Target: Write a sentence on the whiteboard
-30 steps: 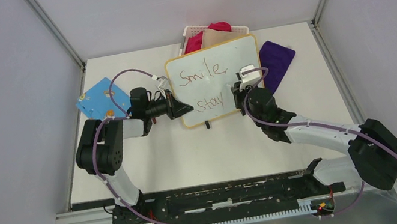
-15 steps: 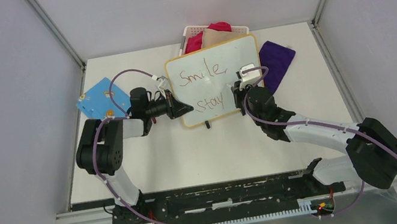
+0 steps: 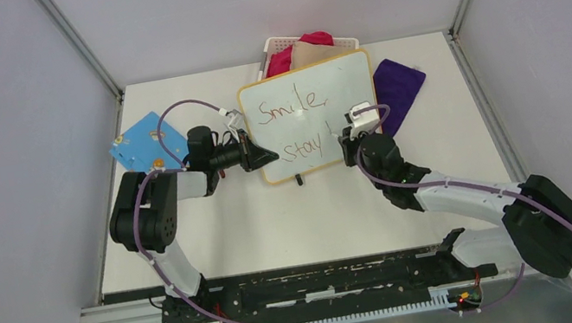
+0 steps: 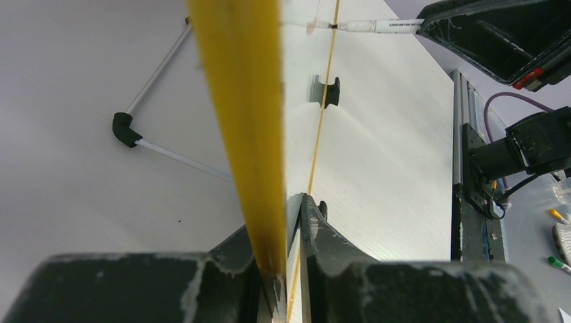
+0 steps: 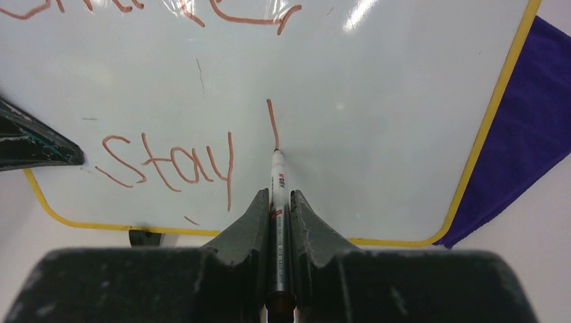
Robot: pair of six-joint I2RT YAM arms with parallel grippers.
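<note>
The whiteboard, white with a yellow rim, stands tilted at the table's middle back. Red words of the sentence read "Smile," above "stay". A short upright stroke stands right of "stay". My right gripper is shut on a white marker, whose tip touches the foot of that stroke. From above, the right gripper sits at the board's lower right. My left gripper is shut on the board's left edge, the yellow rim running up between its fingers.
A white basket with red and beige cloths stands behind the board. A purple cloth lies just right of it, and a blue board lies at the left. The board's black foot rests on the table.
My right gripper has drawn back toward the near edge with the marker, leaving a new short upright stroke right of "stay". The left gripper and board have not moved.
</note>
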